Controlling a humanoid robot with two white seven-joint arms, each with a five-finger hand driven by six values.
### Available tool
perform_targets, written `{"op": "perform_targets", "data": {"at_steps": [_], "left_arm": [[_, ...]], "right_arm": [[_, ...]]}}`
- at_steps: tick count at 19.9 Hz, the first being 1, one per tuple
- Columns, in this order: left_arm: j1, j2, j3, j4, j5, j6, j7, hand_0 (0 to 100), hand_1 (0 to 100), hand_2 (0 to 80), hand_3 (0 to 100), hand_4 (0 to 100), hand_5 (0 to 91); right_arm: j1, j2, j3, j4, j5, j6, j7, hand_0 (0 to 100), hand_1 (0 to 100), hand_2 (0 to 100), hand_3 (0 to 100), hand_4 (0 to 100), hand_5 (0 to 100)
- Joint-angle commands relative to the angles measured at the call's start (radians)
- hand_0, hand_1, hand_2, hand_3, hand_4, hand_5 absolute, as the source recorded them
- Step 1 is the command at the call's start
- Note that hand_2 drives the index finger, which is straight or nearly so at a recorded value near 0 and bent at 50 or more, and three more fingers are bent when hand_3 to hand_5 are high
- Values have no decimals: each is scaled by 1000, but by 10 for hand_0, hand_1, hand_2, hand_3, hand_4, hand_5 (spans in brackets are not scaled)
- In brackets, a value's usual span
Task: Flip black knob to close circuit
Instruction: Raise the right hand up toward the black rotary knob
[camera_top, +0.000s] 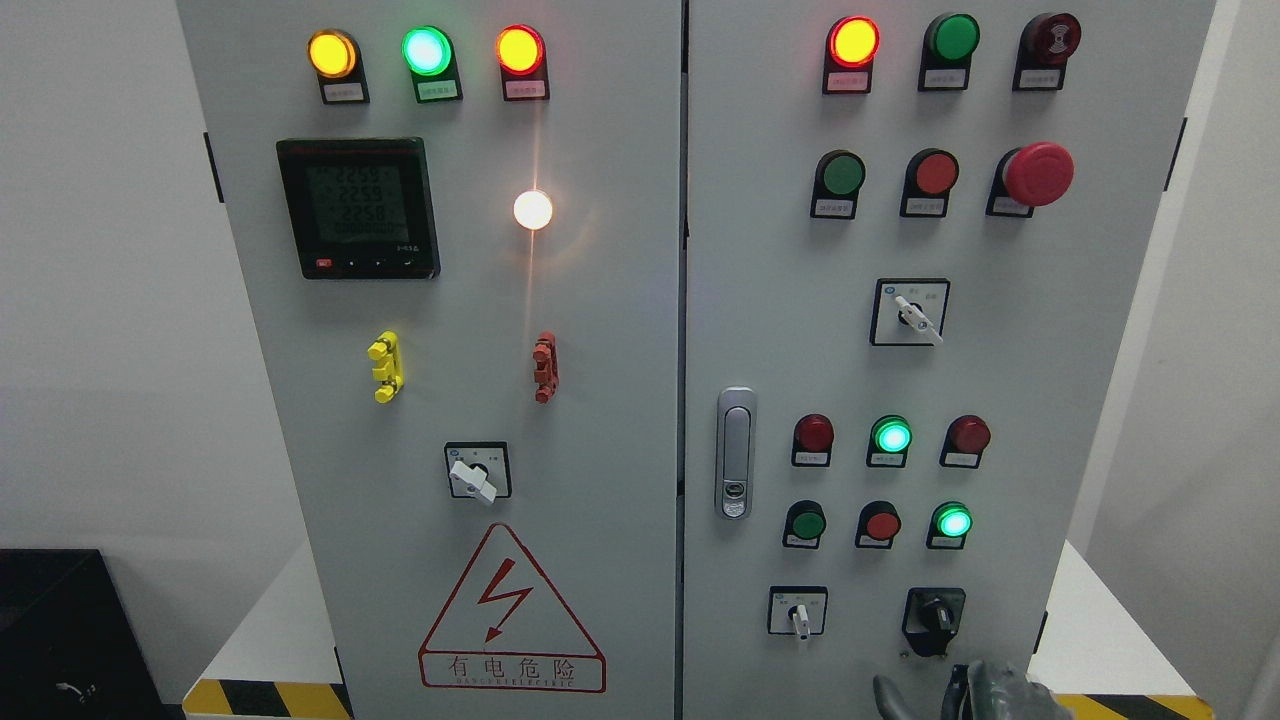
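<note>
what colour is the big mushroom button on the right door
Red: the mushroom button sits on a black base, seen clearly in the head view.

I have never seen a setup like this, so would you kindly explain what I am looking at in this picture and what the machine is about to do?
This single picture comes from a camera on a humanoid robot's head, facing a grey electrical cabinet with two doors. The doors carry indicator lamps, some lit, push buttons, a digital meter, a red mushroom stop button, several rotary switches with white handles, and a lightning warning sign. The robot's target is the black knob, low on the right door. Just beneath it, at the bottom edge, part of the robot's right hand shows. It is not touching the knob and holds nothing visible; too little shows to read its fingers. The left hand is out of view.
</note>
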Motion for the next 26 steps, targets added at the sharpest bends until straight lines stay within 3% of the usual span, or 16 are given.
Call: {"op": "perform_targets", "data": {"at_steps": [1,6,26], "left_arm": [[21,0,0,-23,0,-1,0,120,556,0,0,0,0],[21,0,0,-23,0,-1,0,120,556,0,0,0,0],[21,0,0,-23,0,-1,0,120,556,0,0,0,0]], "right_arm": [[-18,1,-34,26,7,1,1,0,122,834,1000,885,970],[-18,1,-36,12,32,15,24,0,123,835,1000,885,972],[-39,7,-42,-6,33,24,44,0,126,836,1000,885,974]]}}
